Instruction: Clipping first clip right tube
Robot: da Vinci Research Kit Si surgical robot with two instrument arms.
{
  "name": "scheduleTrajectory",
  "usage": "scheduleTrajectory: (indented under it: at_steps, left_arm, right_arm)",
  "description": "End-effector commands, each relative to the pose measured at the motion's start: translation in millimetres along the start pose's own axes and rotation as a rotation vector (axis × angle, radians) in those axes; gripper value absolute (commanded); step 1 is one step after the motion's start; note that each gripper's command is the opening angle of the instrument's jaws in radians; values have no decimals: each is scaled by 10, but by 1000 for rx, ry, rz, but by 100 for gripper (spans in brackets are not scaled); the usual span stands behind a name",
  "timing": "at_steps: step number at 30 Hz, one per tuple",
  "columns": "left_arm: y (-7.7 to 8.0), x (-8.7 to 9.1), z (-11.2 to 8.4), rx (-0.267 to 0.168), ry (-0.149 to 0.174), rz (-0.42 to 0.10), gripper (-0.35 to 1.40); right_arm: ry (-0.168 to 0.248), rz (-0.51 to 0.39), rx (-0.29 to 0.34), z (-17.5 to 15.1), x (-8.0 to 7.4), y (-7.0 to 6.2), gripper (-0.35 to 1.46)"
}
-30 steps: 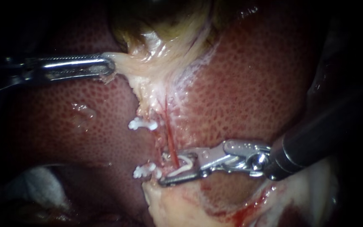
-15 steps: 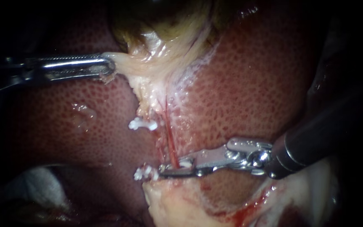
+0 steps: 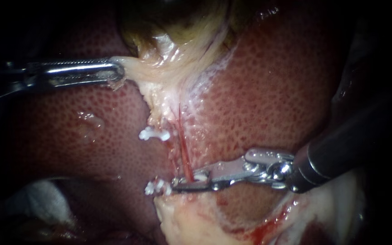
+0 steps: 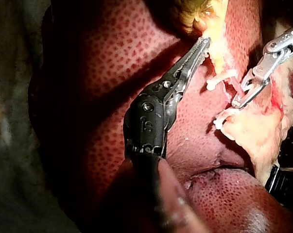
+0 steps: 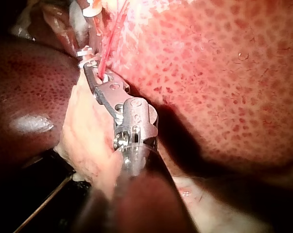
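Squeezing a clip (image 3: 199, 177) onto the right tube (image 3: 185, 156), right instrument (image 3: 178, 185), left instrument (image 3: 118, 72) gripping gallbladder (image 3: 166, 56)

The right instrument (image 3: 178, 185) has closed its jaws since a second ago; then they gaped around the white clip (image 3: 199, 176), now they press it flat across the right tube (image 3: 185, 156), seemingly latched; its wrist has lifted slightly towards 12 o'clock.

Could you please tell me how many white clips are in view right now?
3. The upper clip sits left of the red tube; the lower clip lies by the right instrument's jaw tips; the third clip is gripped in those jaws around the tube. None seems hidden.
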Motion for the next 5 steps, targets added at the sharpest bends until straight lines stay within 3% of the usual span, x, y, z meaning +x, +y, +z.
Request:
scheduleTrajectory:
  at_steps: [1,5]
  left_arm:
    - [0,0,0,0,0,0,-35]
    - [0,0,0,0,0,0,-35]
  right_arm:
    - [1,2,0,0,0,0,-35]
    - [1,8,0,0,0,0,-35]
